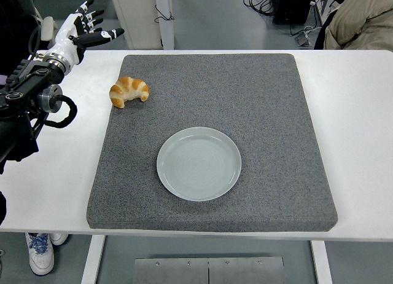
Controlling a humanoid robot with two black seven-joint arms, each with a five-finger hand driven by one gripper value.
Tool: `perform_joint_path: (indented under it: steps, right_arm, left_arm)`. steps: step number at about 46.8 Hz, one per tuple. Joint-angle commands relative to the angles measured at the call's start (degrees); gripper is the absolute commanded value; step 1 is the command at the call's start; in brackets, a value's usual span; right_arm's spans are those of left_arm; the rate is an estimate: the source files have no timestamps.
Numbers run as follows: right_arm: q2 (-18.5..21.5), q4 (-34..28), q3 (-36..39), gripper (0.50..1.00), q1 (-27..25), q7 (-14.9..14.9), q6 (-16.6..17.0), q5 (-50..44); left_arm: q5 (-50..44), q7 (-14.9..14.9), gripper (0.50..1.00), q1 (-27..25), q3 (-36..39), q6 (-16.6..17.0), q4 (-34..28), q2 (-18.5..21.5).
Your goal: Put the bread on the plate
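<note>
Golden-brown crescent croissant lies near far-left corner of grey textured mat on white surface, well apart from pale round ceramic plate at mat centre. Left white-and-black hand hovers above surface's far-left corner, fingers spread, holding nothing. Bread not yet grasped. To do the reach well: come down over the croissant's middle, pinch across its thick part, lift clear before moving toward the plate.

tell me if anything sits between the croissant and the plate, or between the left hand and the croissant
Nothing visible does. Only bare grey mat lies between the croissant and the empty plate. The left hand, fingers spread, is at the table's far-left corner with only open tabletop between it and the croissant.
</note>
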Motion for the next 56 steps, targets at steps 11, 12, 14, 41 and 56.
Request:
perform_joint_path:
  steps: [11,12,14,41,56]
  right_arm:
    - [0.0,0.0,0.0,1.0,0.0,0.0,0.0,0.0]
    - [0.0,0.0,0.0,1.0,0.0,0.0,0.0,0.0]
    - [0.0,0.0,-0.1,1.0,0.0,0.0,0.0,0.0]
    - [0.0,0.0,-0.1,1.0,0.0,0.0,0.0,0.0]
    - [0.0,0.0,0.0,1.0,0.0,0.0,0.0,0.0]
  left_arm:
    - [15.4,1.3,0.949,-0.3,2.5,-2.4,-6.7,7.4]
    - [16.0,1.5,0.948,-0.3,3.1,-2.6,-7.3,8.2]
    - [17.1,2.1,0.942,-0.3,5.0,-3.0,-9.0,9.8]
    - [25.5,5.4,0.928,-3.0,20.2,-3.1,-16.6,14.4]
    - [27.6,7.2,0.913,-2.5,21.3,2.1,-16.6,11.2]
